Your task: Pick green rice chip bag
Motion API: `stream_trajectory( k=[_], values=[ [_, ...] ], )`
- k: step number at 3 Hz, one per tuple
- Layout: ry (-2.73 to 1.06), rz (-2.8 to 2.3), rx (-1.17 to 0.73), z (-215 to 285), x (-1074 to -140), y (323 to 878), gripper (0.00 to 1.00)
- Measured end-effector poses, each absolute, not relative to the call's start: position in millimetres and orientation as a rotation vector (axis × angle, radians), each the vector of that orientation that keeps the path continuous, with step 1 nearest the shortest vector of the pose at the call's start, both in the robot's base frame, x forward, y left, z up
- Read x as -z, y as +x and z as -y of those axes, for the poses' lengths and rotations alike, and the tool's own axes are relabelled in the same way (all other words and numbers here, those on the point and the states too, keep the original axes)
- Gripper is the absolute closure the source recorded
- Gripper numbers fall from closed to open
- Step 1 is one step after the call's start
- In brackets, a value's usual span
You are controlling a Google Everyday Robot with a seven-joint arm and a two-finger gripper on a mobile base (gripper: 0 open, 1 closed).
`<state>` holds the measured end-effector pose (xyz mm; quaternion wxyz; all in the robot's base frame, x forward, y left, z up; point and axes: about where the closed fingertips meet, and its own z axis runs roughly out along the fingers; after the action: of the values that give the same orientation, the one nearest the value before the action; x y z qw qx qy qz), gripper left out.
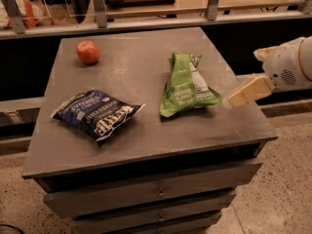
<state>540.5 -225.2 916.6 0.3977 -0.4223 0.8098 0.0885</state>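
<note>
approach step: the cream gripper (234, 99) hovers just right of the crumpled bright green foil rice chip bag (187, 84); it is wide open. next: close in over the bag.

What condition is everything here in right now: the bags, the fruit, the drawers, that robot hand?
Crumpled bright green foil chip bag: lying on the grey tabletop, not lifted.
Dark navy-blue chip bag: lying flat, apart from the green one.
Round red apple: whole, resting near the far left corner.
Grey drawers: shut.
Cream-coloured gripper: low over the right edge, beside the green bag's corner.
</note>
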Motion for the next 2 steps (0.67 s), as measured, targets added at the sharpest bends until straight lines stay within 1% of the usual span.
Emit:
stream_trajectory(
  k=[2],
  values=[
    [-1.050, -2.050, -0.206, 223.7, -916.5, 540.2, 0.00]
  ],
)
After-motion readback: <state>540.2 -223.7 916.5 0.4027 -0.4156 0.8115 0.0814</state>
